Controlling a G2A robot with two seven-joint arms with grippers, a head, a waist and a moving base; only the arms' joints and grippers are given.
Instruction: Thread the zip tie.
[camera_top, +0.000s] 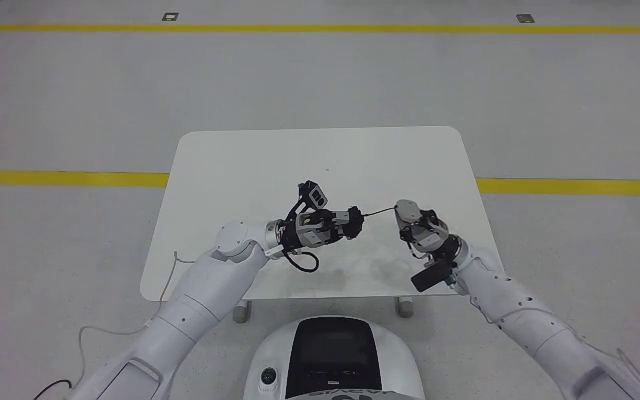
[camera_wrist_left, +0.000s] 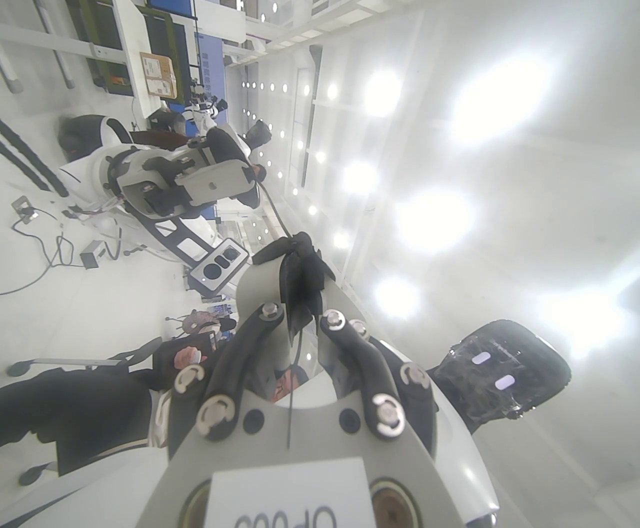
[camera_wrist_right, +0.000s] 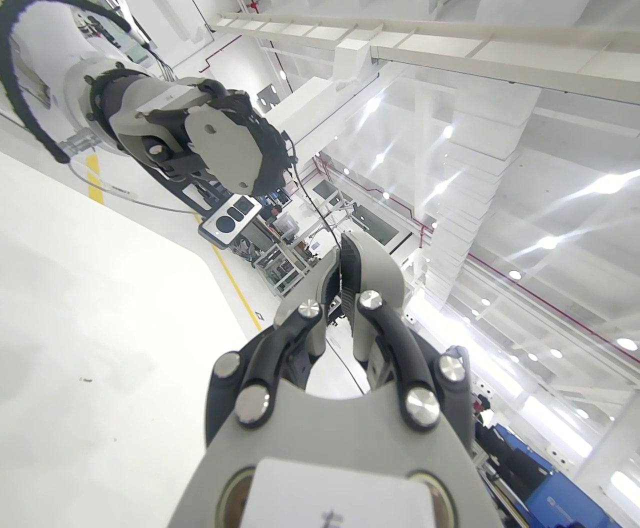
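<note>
From where I stand, the left gripper hangs above the near half of the white table, its fingers pinched tight on a thin black zip tie. The tie bridges the short gap in mid-air to the right gripper, whose fingers are likewise clamped on it.

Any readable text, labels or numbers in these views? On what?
No text reads whole.
Left gripper, white label on its base: upside down, cut by the picture's edge.
Right gripper, white label on its base: only a fragment shows.
Cardboard box, paper labels: too small.
</note>
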